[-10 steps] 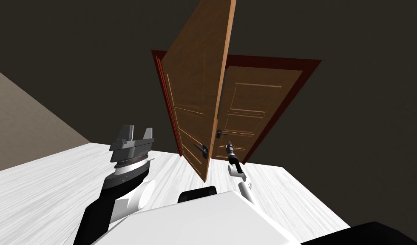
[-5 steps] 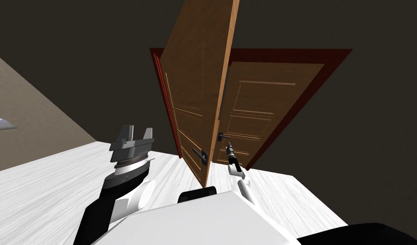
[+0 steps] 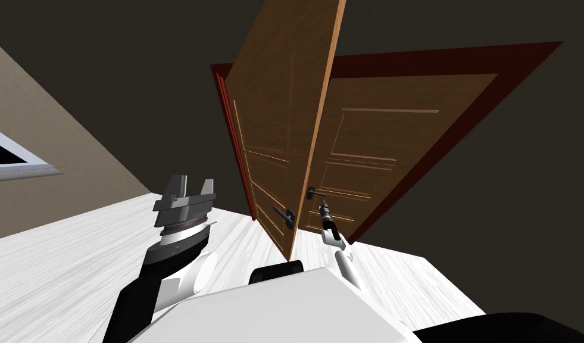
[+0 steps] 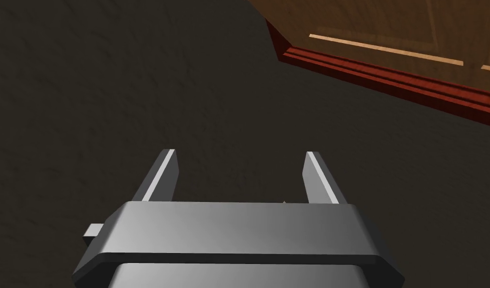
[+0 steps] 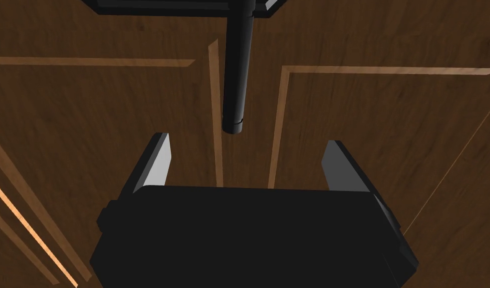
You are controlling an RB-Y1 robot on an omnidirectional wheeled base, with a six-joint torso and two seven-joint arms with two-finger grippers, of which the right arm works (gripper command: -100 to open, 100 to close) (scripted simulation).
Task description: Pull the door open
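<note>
A brown panelled door leaf (image 3: 272,107) stands swung out towards me, hinged on the left of a dark red frame (image 3: 522,62). It carries a black lever handle (image 3: 283,214) near its pale edge. To its right a second brown panelled face (image 3: 368,149) fills the frame, with another black lever (image 3: 313,192). My right gripper (image 3: 324,208) is open just below that lever. In the right wrist view the lever's tip (image 5: 234,122) sits slightly ahead of the right gripper (image 5: 247,139), between the finger lines and untouched. My left gripper (image 3: 192,187) is raised and open, left of the door.
White planked floor (image 3: 76,256) runs up to the doorway. A beige wall with a window (image 3: 16,158) stands at the left; dark wall surrounds the frame. The left gripper (image 4: 241,151) faces dark wall, with the red frame's edge (image 4: 378,75) beyond it.
My head view has shifted: the window has come into view at the left and the right door face shows wider. Both grippers keep their places, the right one still by the lever.
</note>
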